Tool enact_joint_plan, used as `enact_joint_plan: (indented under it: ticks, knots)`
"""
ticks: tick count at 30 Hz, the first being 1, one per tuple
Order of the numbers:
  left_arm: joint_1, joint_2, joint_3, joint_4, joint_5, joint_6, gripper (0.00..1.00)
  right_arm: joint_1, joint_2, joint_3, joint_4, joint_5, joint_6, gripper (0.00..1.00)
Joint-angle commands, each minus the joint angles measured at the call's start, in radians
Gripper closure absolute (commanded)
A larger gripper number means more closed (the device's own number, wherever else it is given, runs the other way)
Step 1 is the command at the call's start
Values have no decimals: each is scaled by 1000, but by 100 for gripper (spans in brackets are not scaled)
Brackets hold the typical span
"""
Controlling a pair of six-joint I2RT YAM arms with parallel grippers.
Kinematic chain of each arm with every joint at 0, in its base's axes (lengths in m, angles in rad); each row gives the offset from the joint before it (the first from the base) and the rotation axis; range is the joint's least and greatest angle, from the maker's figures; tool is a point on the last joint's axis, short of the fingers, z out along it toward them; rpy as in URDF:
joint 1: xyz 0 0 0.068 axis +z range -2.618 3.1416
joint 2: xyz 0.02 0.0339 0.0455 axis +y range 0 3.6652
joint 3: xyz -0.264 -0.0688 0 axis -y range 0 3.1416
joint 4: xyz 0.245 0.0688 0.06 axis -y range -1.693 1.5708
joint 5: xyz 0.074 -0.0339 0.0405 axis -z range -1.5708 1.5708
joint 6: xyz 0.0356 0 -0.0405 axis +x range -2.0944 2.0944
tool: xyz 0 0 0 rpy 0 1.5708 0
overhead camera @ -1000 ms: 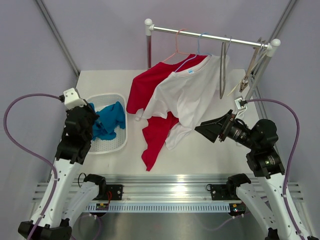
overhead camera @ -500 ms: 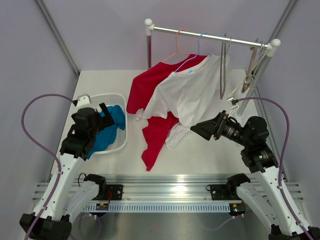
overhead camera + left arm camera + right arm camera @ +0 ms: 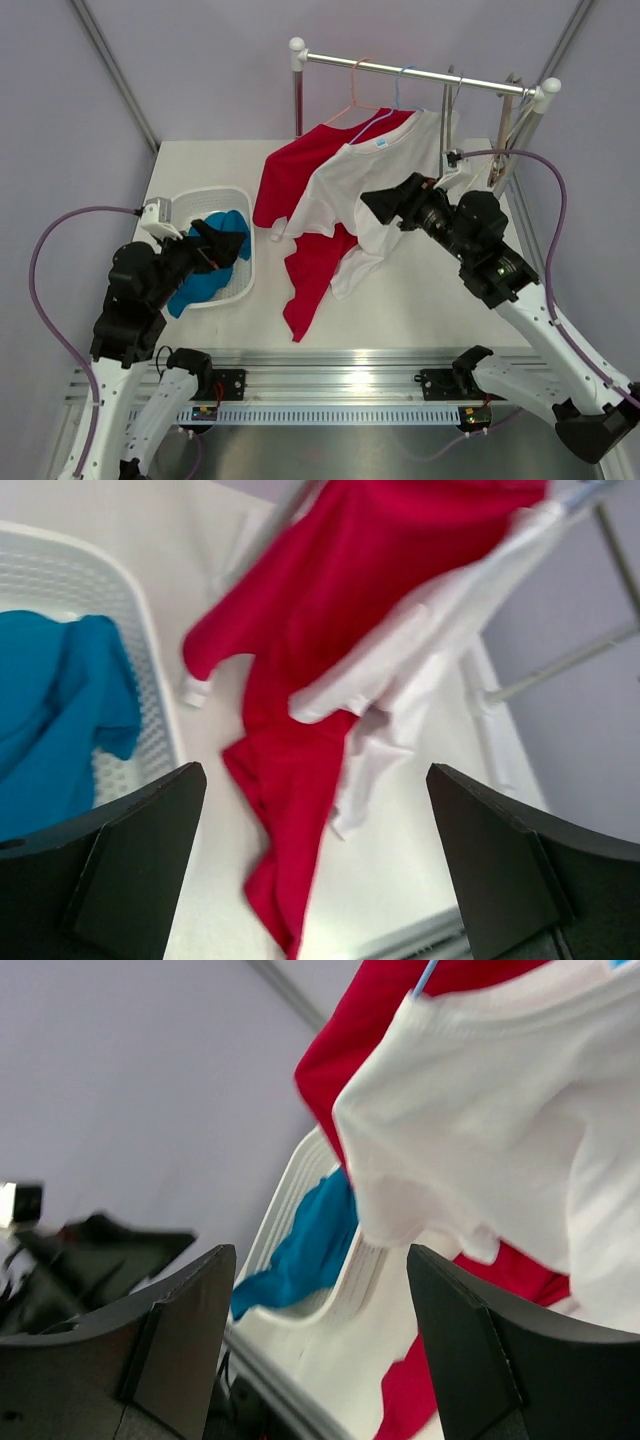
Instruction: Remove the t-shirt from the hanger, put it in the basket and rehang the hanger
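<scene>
A white t-shirt hangs on a blue hanger from the rack rail, in front of a red t-shirt on a pink hanger. My right gripper stands open just in front of the white t-shirt, holding nothing. In its wrist view, the open right gripper has the shirt's sleeve above the gap. My left gripper is open over the basket and points right. In the left wrist view the left gripper faces the red t-shirt, well short of it.
A white basket at the left holds a blue t-shirt. Bare hangers hang at the right end of the rail, by the rack post. The red t-shirt's hem trails on the table.
The left gripper has opened over the basket and swung to point right. The right arm has risen and moved left and back, up to the white t-shirt.
</scene>
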Motion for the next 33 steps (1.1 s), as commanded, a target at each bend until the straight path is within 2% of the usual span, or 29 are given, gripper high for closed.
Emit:
enact_joint_plan:
  ticks: [1,3,5,8,13,17,24,29,30,32,33]
  knots:
    - [-11,-74,-44,83,233,-37,1,36,88,81,96,319,-29,20]
    - [-87,-95,-70,86,263,-1,1,42,180,138,117,395,-34,18]
    - [-114,-121,-102,134,326,59,1,48,240,196,135,454,-35,18]
    - [-199,-157,-130,137,312,98,1,48,329,248,213,519,-28,20]
    - [-284,-180,-159,152,268,107,1,59,435,276,337,615,-12,32]
    - [-336,-188,-163,151,220,119,1,59,518,333,384,637,-19,39]
    - [-374,-184,-165,152,220,122,1,59,634,403,382,611,0,43]
    - [-384,-176,-165,151,220,122,1,59,648,394,399,616,20,53]
    - [-384,-174,-165,152,220,122,1,59,647,393,404,613,23,59]
    - [-385,-171,-165,151,218,122,1,59,634,374,414,603,21,63]
    - [-385,-168,-163,151,218,122,1,59,631,370,422,597,23,71]
